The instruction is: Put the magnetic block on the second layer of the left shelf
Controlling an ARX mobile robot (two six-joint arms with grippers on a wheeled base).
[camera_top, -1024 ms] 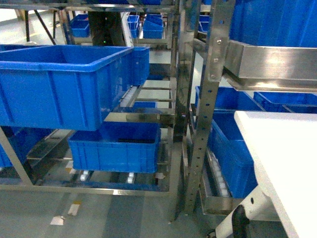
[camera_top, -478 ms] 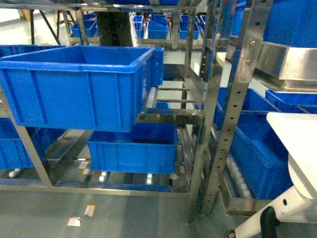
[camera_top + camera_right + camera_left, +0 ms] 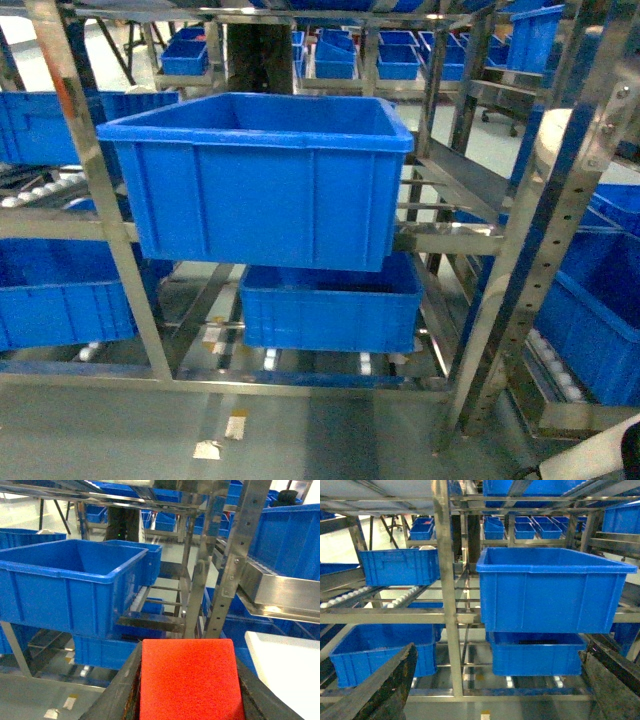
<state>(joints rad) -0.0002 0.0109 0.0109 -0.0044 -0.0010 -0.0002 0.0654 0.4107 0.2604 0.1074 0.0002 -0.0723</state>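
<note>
The head view looks at a shiny steel rack with hole-punched uprights [image 3: 520, 290]. A large blue bin [image 3: 258, 175] sits on the rack's second level [image 3: 440, 238], above a smaller blue bin [image 3: 330, 300] on the level below. More blue bins fill the racks behind and to each side.

Compared with a second ago, the whole scene has slid rightward in the head view: the large bin, then at the left edge, now sits near the middle, and the white counter that filled the lower right has gone from that view. This suggests the robot has turned or rolled left to face the left rack, away from the counter.

The magnetic block [image 3: 190, 680], bright red, fills the lower part of the right wrist view. It is clamped between the dark fingers [image 3: 122, 690] of the right pincer [image 3: 187, 682], which press against both its sides. A corner of the white counter [image 3: 285, 665] shows just to the right there.

The left pincer [image 3: 495, 690] is spread wide with nothing between its dark fingers [image 3: 385, 685], pointing at the same rack.

Judging by this, the block is in hand and the carry is under way; what remains is to reach out and set it on the second level, probably into or beside the large bin.
</note>
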